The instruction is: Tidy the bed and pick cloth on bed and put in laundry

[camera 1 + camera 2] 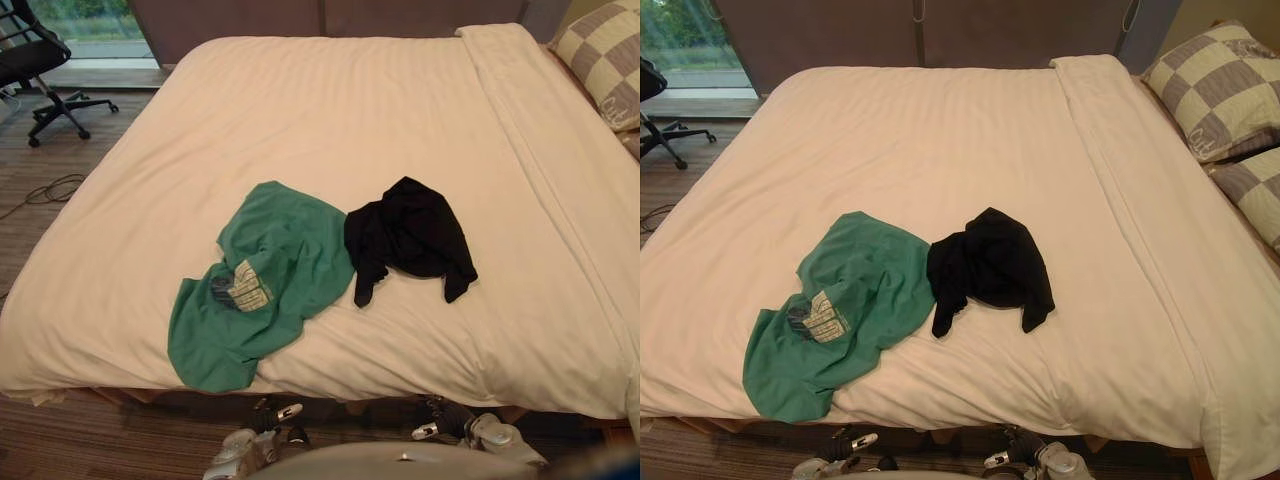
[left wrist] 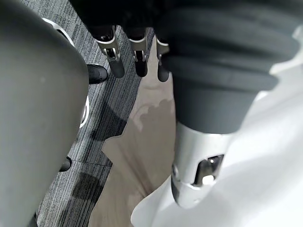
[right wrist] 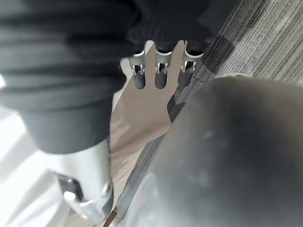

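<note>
- Presently, the clothes to be collected are found on the bed (image 1: 330, 110), near its long edge nearest the robot: a crumpled green shirt (image 1: 270, 280) with a black garment (image 1: 410, 235) bunched just beside it on the robot's right, their edges meeting.
- Nothing is held by either hand. The left hand (image 2: 137, 59) and the right hand (image 3: 161, 75) are hung low beside the near long side of the bed, fingers loosely straight and pointed at the floor. This is judged a resting pose, with no reach begun.
- The clothes are judged within reach, being placed so close to the near edge.
- A pale printed patch is seen on the green shirt, but its lettering cannot be read.
- Checked pillows (image 1: 1215, 85) are stacked at the right edge of the bed, and an office chair (image 1: 40, 70) is parked on the floor to its left.
</note>
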